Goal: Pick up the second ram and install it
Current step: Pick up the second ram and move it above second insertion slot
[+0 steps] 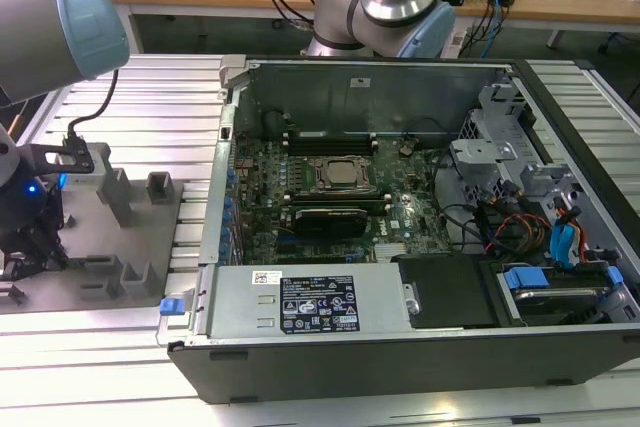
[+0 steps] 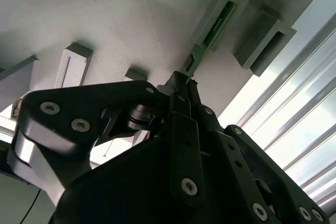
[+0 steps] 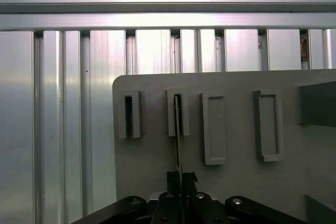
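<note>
Over the flat grey fixture plate [image 1: 100, 292], the black gripper [image 2: 186, 80] pinches the near end of the second ram [image 2: 212, 32], a long, narrow green circuit-board stick whose far end, just ahead of the jaws, sits in a grey slotted block [image 2: 239, 4]; I judge this is the pick-up, wanting a pull straight up out of that slot.

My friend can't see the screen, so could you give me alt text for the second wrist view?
A black pincer pinches the near end of a thin green memory stick, whose far end sits in a slotted grey holder on a pale grey plate. Other grey holders stand nearby, beside a ribbed aluminium table.
</note>
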{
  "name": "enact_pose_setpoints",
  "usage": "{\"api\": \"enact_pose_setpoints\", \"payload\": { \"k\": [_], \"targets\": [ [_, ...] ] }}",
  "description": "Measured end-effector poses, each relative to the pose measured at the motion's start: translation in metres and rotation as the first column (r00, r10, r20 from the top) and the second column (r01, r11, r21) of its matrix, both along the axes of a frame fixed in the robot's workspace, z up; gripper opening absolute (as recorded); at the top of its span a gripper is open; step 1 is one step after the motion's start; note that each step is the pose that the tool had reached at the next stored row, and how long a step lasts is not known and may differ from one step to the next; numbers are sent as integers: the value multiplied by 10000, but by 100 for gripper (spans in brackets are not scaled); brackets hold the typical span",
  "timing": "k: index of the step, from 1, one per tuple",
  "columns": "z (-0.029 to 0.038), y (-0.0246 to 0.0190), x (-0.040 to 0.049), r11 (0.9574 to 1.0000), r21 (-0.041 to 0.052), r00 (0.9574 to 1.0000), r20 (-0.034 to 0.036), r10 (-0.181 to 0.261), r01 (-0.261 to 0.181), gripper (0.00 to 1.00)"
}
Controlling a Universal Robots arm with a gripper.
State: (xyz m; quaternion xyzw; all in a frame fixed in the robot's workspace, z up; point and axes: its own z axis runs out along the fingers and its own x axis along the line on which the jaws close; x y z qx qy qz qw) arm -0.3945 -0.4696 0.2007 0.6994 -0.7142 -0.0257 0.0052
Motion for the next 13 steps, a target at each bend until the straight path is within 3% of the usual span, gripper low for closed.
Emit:
{"api": "enact_pose_setpoints", "payload": {
  "k": [5, 10, 13],
  "targets": [
    [7, 1, 1, 10000, 2, 10000, 5, 0, 0, 14],
    [150, 0, 0, 10000, -1, 10000, 0, 0, 0, 14],
    [191, 0, 0, 10000, -1, 10000, 1, 0, 0, 14]
  ]
}}
